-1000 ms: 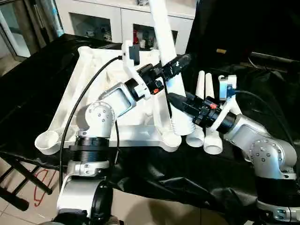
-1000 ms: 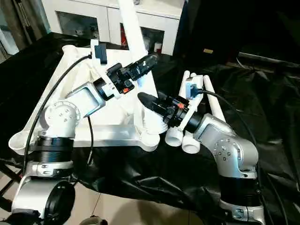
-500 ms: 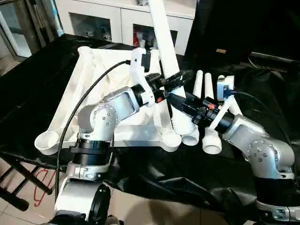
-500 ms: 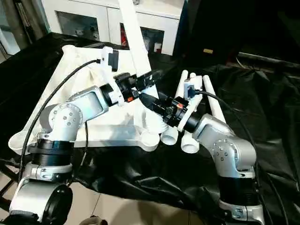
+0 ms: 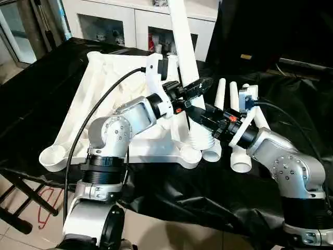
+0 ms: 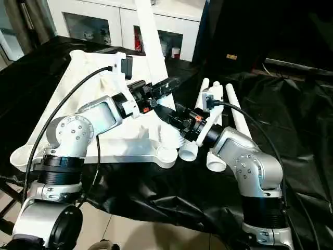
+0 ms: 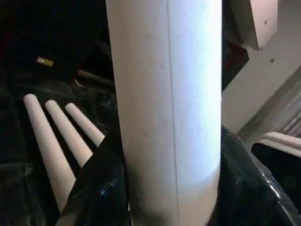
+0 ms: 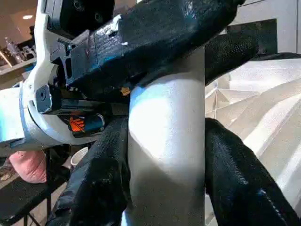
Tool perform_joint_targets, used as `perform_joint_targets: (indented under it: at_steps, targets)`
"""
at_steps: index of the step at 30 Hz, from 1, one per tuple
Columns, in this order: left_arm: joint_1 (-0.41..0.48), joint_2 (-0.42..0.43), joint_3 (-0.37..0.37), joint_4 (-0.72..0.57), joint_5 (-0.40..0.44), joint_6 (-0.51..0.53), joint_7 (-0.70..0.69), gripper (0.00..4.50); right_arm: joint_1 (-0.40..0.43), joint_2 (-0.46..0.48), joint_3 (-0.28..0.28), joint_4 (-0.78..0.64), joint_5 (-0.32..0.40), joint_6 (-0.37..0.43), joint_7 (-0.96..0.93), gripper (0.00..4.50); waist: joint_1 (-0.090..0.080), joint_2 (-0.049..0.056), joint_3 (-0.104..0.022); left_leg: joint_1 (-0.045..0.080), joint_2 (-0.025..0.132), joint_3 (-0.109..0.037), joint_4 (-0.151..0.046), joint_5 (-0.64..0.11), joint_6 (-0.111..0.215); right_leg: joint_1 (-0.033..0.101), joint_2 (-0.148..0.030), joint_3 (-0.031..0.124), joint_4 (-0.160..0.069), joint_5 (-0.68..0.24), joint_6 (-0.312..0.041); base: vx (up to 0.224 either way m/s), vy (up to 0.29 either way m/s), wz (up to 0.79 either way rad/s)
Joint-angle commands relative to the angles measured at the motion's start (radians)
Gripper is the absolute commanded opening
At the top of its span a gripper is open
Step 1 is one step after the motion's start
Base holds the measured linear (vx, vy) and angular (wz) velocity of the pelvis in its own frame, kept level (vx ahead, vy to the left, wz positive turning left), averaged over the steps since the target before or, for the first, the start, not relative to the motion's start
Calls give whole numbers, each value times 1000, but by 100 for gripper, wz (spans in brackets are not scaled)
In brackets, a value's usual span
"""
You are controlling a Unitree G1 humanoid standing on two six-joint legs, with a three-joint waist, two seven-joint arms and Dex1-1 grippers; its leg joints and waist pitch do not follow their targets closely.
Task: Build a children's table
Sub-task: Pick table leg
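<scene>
The white tube leg (image 5: 182, 47) is held tilted, its lower end clear of the near corner socket of the upturned table top (image 5: 112, 78). The left gripper (image 5: 193, 87) and, just below it, the right gripper (image 5: 200, 114) both clamp this leg between half-spread fingers. Three loose legs (image 7: 56, 136) lie on the black cloth (image 5: 208, 192) just beside the table top.

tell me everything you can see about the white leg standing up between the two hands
The leg is a long, smooth, round white tube that looks like plastic, with a ribbed band near its foot. It is held nearly upright, leaning slightly, at the near right corner of the upturned tabletop, its upper end running out of the picture. The left hand closes around it partway up, black fingers on both sides; the right hand grips it lower down. Three more legs lie beside it on the black cloth.
</scene>
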Motion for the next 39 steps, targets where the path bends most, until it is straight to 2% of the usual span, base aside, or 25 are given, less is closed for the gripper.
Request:
perform_joint_targets:
  at_steps: [1, 2, 4, 6, 7, 9, 14, 19, 21, 22, 24, 28, 34, 36, 39]
  targets:
    - [-14, 44, -33, -13, 51, -33, -43, 200, -3, -23, -12, 0, 10, 12, 11, 261, 0, 9, -67, 24, 49, -18, -64, -88, 5, 50, -78, 45, -80, 62, -205, 0, 0, 0]
    - [-14, 44, -33, -13, 51, -33, -43, 200, -3, -23, -12, 0, 10, 12, 11, 263, 0, 8, -67, 24, 48, -18, -65, -95, 0, 51, -77, 45, -80, 54, -200, 0, 0, 0]
    - [-19, 76, -77, -9, 83, -50, -87, 199, -18, -52, -2, 10, -4, 25, 23, 270, 0, 18, -67, 24, 49, -20, -65, -96, -8, 51, -78, 46, -78, 59, -195, 0, 0, 0]
    - [-24, 93, -99, -6, 100, -60, -110, 198, -27, -74, 0, 13, 2, 50, 37, 271, -2, 15, -67, 24, 47, -20, -65, -95, -11, 52, -75, 45, -79, 65, -197, 0, 0, 0]
    - [-30, 109, -122, -4, 108, -64, -144, 197, -39, -101, 1, 17, 18, 89, 58, 271, -1, 16, -68, 23, 46, -19, -64, -90, -9, 53, -76, 46, -77, 78, -200, 0, 0, 0]
    - [-34, 127, -144, -9, 101, -66, -198, 196, -54, -137, 0, 21, 57, 147, 93, 271, 3, 19, -70, 24, 46, -18, -61, -74, -1, 54, -76, 46, -73, 111, -217, 0, 0, 0]
    - [-28, 166, -198, -51, 68, -68, -356, 196, -70, -198, 24, 23, 111, 222, 184, 271, 6, 15, -70, 21, 47, -16, -59, -63, 15, 57, -78, 45, -70, 125, -242, 0, 0, 0]
    - [-32, 158, -186, -72, 20, -61, -420, 196, -61, -260, 97, -1, 83, 207, 290, 271, 6, 14, -67, 20, 48, -15, -58, -76, 19, 56, -82, 45, -72, 90, -256, 0, 0, 0]
    - [-32, 152, -176, -78, 1, -54, -430, 196, -59, -267, 107, -3, 84, 211, 303, 271, 5, 9, -68, 20, 49, -14, -57, -73, 23, 56, -82, 45, -72, 89, -260, 0, 0, 0]
    - [-33, 150, -173, -79, -5, -53, -439, 196, -59, -270, 111, -2, 85, 214, 307, 271, 7, 11, -68, 21, 48, -14, -56, -71, 24, 56, -81, 44, -71, 85, -263, 0, 0, 0]
    - [-20, 160, -181, -107, -27, -60, -496, 196, -64, -274, 118, 1, 93, 223, 319, 271, 7, 6, -68, 20, 49, -14, -56, -66, 31, 56, -81, 45, -71, 82, -262, 0, 0, 0]
    - [0, 179, -201, -144, -39, -58, -555, 195, -69, -277, 127, 5, 100, 223, 335, 271, 7, 7, -69, 21, 49, -13, -55, -49, 43, 54, -81, 45, -68, 93, -262, 0, 0, 0]
    - [5, 187, -212, -146, -44, -48, -576, 195, -77, -285, 148, 10, 91, 206, 372, 271, 10, 10, -69, 23, 50, -13, -55, -63, 29, 51, -80, 45, -69, 67, -259, 0, 0, 0]
    - [2, 176, -203, -138, -46, -40, -562, 195, -77, -285, 153, 8, 86, 200, 377, 242, 13, 11, -69, 23, 49, -13, -54, -61, 29, 52, -80, 44, -68, 74, -260, 0, 0, 0]
    - [-1, 169, -200, -124, -38, -40, -551, 195, -74, -288, 166, 6, 75, 184, 381, 229, 14, 10, -70, 21, 49, -14, -53, -51, 32, 53, -80, 44, -66, 97, -260, 0, 0, 0]
